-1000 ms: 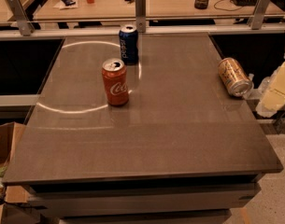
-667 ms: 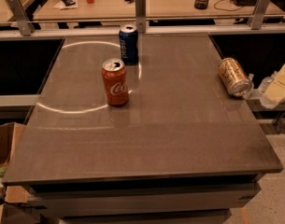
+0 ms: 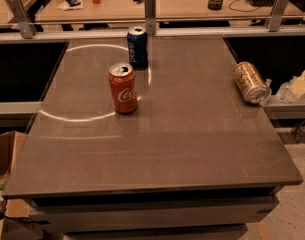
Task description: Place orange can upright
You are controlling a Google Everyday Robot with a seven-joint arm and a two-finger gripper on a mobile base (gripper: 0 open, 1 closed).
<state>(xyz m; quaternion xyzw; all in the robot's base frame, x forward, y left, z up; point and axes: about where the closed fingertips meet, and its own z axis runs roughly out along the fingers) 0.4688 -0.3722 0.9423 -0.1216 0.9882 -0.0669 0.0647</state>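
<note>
The orange can point(image 3: 250, 82) lies on its side at the right edge of the grey table point(image 3: 157, 149), its silver end facing front-right. My gripper point(image 3: 291, 90) is at the far right of the view, just beyond the table's edge and a little to the right of the can. It is apart from the can, and only part of its pale body point(image 3: 304, 81) shows.
A red Coca-Cola can point(image 3: 123, 88) stands upright left of centre. A blue Pepsi can point(image 3: 137, 47) stands upright behind it. A railing with metal posts point(image 3: 150, 9) runs along the back. A cardboard box point(image 3: 2, 156) sits on the floor at the left.
My gripper has drifted to the right, further toward the edge of the view. The cans have not moved.
</note>
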